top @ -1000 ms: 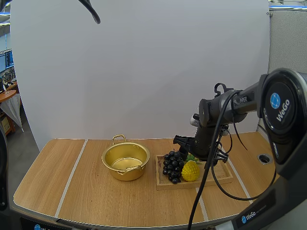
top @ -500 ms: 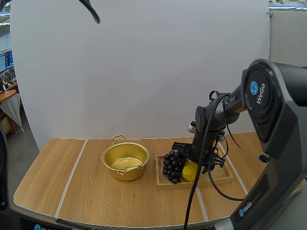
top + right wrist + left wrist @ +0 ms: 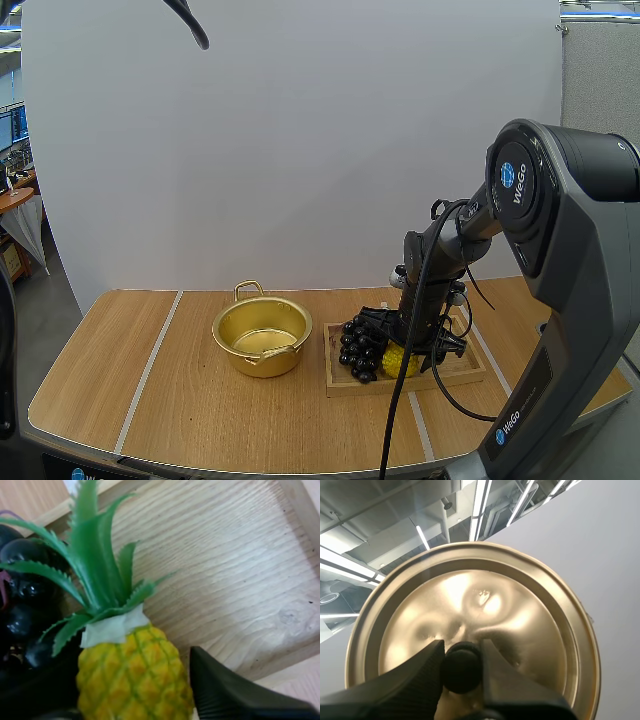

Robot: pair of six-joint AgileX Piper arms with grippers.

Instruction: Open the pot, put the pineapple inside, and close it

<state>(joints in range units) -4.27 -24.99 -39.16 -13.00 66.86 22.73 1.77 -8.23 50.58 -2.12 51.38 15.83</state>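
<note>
The small yellow pineapple (image 3: 134, 675) with green leaves lies in the wooden tray (image 3: 235, 580), beside dark grapes (image 3: 22, 610). My right gripper (image 3: 125, 665) is open, its black fingers (image 3: 235, 695) standing on either side of the fruit's body. From above, the right gripper (image 3: 402, 343) is down on the pineapple (image 3: 396, 361) in the tray (image 3: 462, 371). The gold pot (image 3: 262, 335) stands open at mid-table. My left gripper (image 3: 462, 662) is shut on the black knob (image 3: 461, 669) of the gold lid (image 3: 485, 605), held up in the air.
The bunch of grapes (image 3: 358, 346) fills the tray's left end, touching the pineapple. The pot sits just left of the tray. A round hole (image 3: 551, 329) lies in the table at the far right. Bare wood spreads to the left and front.
My right arm has moved straight down, lowering its gripper from above the tray onto the pineapple. The pot, grapes and tray have not moved.
</note>
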